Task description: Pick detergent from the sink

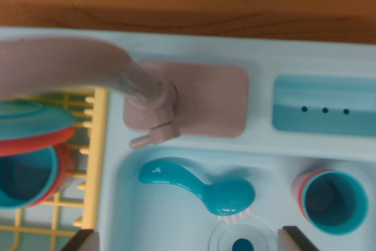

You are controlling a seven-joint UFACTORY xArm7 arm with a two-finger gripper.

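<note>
The two dark fingers (82,240) show only as tips at the bottom edge of the wrist view, one at the left and one at the right, set wide apart with nothing between them, so the gripper (191,240) is open and empty. Directly between the tips lies the round translucent drain (242,238) of the pale blue toy sink (147,216). Just above the drain rests a teal plastic dish brush with pink bristles (202,186). Which object counts as the detergent is unclear; my best guess is the teal and coral plastic cup-like container (332,202), standing in the basin's right part, near the right finger but apart from it. The pink faucet (150,107) overhangs the yellow rack. I judge the pick not yet begun: approach, closing and lifting all remain.
</note>
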